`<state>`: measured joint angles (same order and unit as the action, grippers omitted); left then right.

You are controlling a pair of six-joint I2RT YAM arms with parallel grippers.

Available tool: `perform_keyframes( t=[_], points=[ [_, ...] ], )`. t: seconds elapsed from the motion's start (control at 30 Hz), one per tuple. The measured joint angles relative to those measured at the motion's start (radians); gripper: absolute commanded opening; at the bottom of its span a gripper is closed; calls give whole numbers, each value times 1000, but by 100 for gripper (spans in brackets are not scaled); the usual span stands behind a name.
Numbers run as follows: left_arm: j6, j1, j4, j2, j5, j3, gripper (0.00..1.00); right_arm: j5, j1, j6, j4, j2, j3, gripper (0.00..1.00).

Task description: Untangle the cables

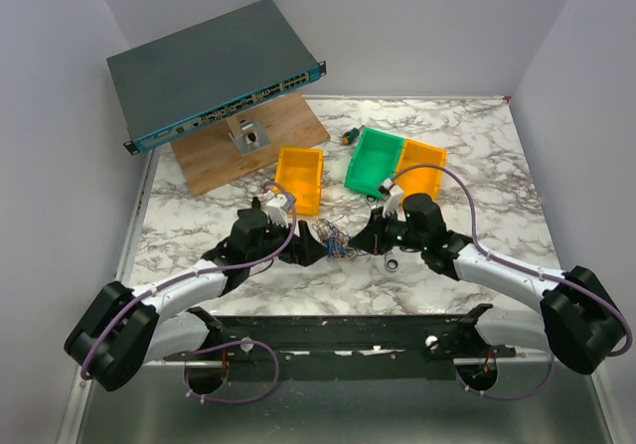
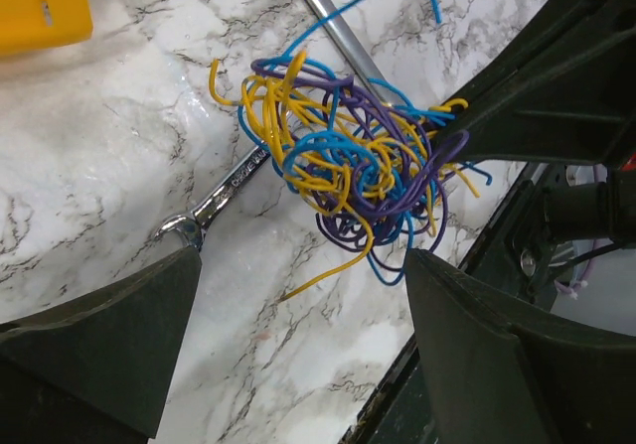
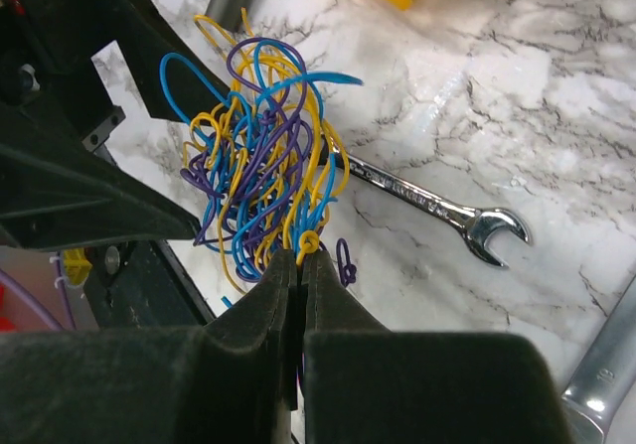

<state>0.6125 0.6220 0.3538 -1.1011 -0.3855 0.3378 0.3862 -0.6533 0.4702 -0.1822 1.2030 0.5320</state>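
Note:
The cables [image 1: 330, 238] are a tangled ball of thin blue, yellow and purple wires between my two grippers. In the left wrist view the ball [image 2: 348, 161] hangs above the marble beyond my open left gripper [image 2: 303, 265], whose fingers stand wide apart and hold nothing. In the right wrist view my right gripper [image 3: 299, 255] is shut on the near edge of the cables [image 3: 263, 166], pinching yellow and blue strands. My left gripper [image 1: 308, 248] sits just left of the ball and my right gripper [image 1: 360, 239] just right of it.
A silver wrench [image 3: 437, 209] lies under and beside the ball, also in the left wrist view [image 2: 224, 194]. Orange bin [image 1: 299, 177], green bin [image 1: 375, 160] and another orange bin [image 1: 421, 165] stand behind. A network switch [image 1: 214, 72] rests on a wooden board [image 1: 253, 146] at back left.

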Motion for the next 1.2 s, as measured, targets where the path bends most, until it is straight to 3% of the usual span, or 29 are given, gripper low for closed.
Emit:
perform_keyframes(
  t=[0.07, 0.17, 0.33, 0.47, 0.63, 0.83, 1.0, 1.2],
  points=[
    [11, 0, 11, -27, 0, 11, 82, 0, 0, 10, -29, -1, -25, 1],
    [52, 0, 53, -86, -1, 14, 71, -1, 0, 28, -50, -1, -72, 1],
    [118, 6, 157, -228, -28, 28, 35, -1, 0, 60, -96, -5, -119, 1],
    [171, 13, 286, -362, -58, 48, 0, 0, 0, 82, -130, -5, -126, 1],
    [247, 7, 487, -468, -69, 18, 0, -30, 0, 92, -126, -8, -126, 1],
    [271, -43, 560, -431, -83, -27, 0, -267, 0, 131, -2, -87, -125, 1],
    [233, -167, 470, -277, -108, -61, 0, -505, -3, 203, 109, -157, -123, 1],
    [130, -264, 196, -10, -71, -68, 0, -750, -3, 315, 235, -190, -110, 1]
  ],
)
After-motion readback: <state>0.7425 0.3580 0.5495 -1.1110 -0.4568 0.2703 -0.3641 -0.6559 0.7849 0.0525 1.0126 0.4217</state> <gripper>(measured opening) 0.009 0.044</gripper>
